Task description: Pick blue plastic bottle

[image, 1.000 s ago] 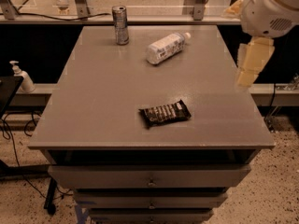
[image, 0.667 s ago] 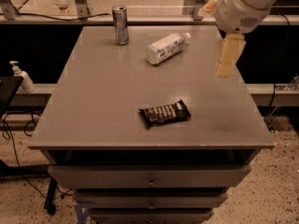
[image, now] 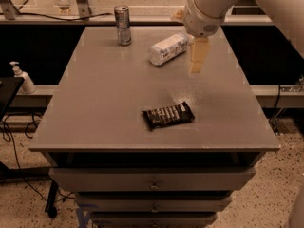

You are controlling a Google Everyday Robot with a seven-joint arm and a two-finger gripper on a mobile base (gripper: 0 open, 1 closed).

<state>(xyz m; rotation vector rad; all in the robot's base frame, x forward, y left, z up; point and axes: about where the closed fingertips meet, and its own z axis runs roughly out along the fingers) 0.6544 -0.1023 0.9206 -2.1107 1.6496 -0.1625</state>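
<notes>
I am working over a grey surface point(image: 118, 127) that is topping a stack of drawers point(image: 152, 179) and carrying everything I need. My white arm point(image: 213, 4) is reaching in from the far right corner, which I judge is keeping it off the things lying nearer the middle. The blue plastic bottle point(image: 168, 49) is lying on its side toward the far edge, a little right of centre, with its capped end pointing at my wrist. Because it is lying flat rather than standing, I am judging that I will be taking it from above, across its round body. A dark snack wrapper point(image: 168, 115) is lying flat nearer the front edge, well apart from the bottle and out of my way. A slim metal can point(image: 123, 25) is standing upright to the bottle's left, near but not touching it, so I am minding not to sweep that way and tip it. My claw point(image: 198, 61) is hanging pointed downward just beside the bottle's capped end, above the surface and, as far as I can see, not touching anything. Its fingers are apart. A small pump bottle point(image: 23, 77) is sitting off the surface on a ledge at the left, playing no part in this.
</notes>
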